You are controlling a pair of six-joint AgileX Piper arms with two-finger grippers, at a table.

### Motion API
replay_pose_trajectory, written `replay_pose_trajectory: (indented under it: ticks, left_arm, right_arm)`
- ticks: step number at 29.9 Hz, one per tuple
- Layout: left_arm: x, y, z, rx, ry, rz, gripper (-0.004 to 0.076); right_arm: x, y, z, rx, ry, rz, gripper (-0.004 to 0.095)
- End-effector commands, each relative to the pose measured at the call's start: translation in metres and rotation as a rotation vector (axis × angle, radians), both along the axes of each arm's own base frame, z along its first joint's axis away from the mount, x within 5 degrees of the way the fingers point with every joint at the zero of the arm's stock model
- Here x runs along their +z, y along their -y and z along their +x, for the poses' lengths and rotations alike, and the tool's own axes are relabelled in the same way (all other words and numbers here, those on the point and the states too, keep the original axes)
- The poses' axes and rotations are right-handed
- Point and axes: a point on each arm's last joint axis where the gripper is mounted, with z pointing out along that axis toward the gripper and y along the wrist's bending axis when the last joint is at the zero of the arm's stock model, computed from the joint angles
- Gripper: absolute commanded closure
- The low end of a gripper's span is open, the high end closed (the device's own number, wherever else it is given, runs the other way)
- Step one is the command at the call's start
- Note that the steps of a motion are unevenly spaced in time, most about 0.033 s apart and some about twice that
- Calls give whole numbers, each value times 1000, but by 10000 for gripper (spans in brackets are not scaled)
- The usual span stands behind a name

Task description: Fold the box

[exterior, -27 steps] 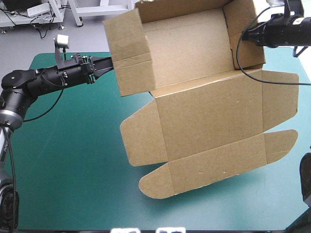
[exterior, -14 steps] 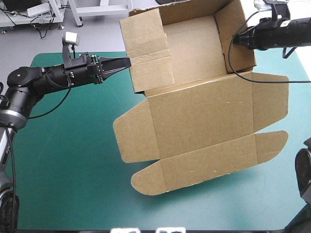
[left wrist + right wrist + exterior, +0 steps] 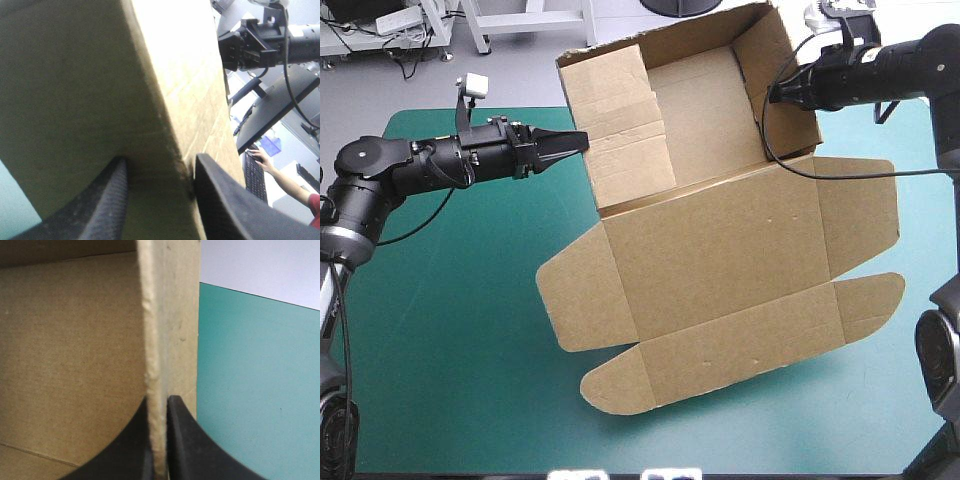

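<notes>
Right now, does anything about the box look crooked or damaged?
The top edge of the left wall looks torn. The box sits askew: it is turned against the edges of the table, its tray reaching past the far edge, held by the right gripper alone on one side wall, lid flat.

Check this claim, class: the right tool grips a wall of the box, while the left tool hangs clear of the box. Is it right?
Not quite. The left tool does not hang clear: the left wrist view shows it straddling a wall of the box. The right tool does grip a wall, as stated.
</notes>
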Motion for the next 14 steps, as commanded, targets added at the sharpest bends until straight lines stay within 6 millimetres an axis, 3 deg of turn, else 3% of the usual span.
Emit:
replay_pose_trajectory:
  ticks: [1, 14]
  left_arm:
    - [27, 1, -11, 37, 67, -78, 409]
    - [10, -12, 4, 249, -33, 85, 409]
  right_arm:
    - [28, -14, -25, 57, 63, 80, 908]
    - [29, -50, -33, 130, 45, 123, 906]
